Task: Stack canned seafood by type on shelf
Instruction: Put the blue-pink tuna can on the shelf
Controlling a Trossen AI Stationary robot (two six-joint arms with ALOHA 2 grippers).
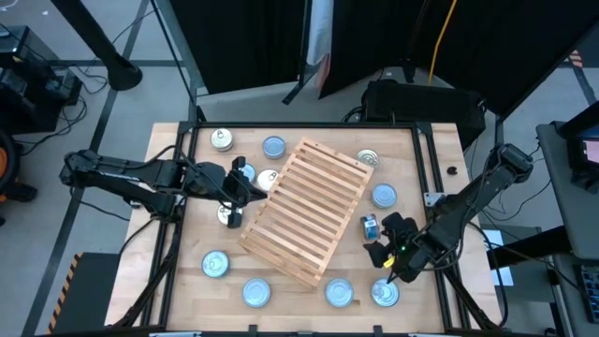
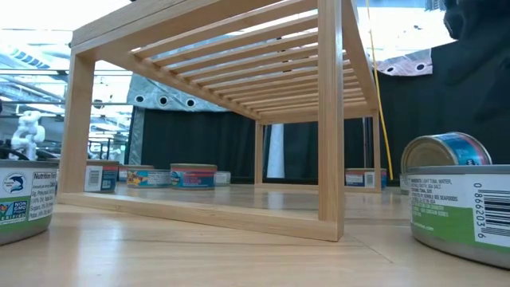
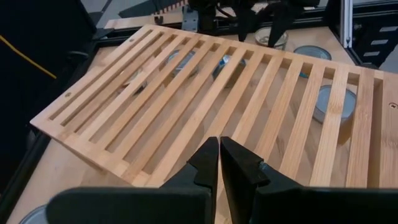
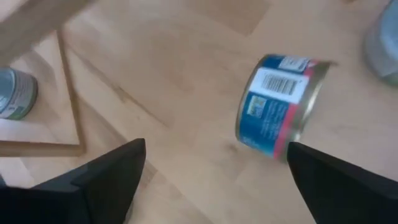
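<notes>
Two label-wrapped tins [image 2: 458, 209] sit closest in the low view, before the slatted shelf [image 1: 309, 211], which lies askew mid-table with no tins on it. Just beyond the left gripper [image 3: 219, 163], fingers pinched shut on nothing, lies the shelf. Ahead of the wide-spread right gripper [image 4: 214, 168], a blue tin [image 4: 278, 106] on its edge lies free on the tabletop [image 4: 180, 74].

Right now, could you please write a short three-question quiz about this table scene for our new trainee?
1. True or false: tins are already stacked on top of the shelf.
2. The tin in front of the right gripper is: A) flat on its base, B) on its side, C) held.
3. Which gripper has its fingers together?

Key: 1 false, its top is bare. 2 B, untouched ahead of wide-open fingers. 3 The left gripper, beside the shelf.
</notes>
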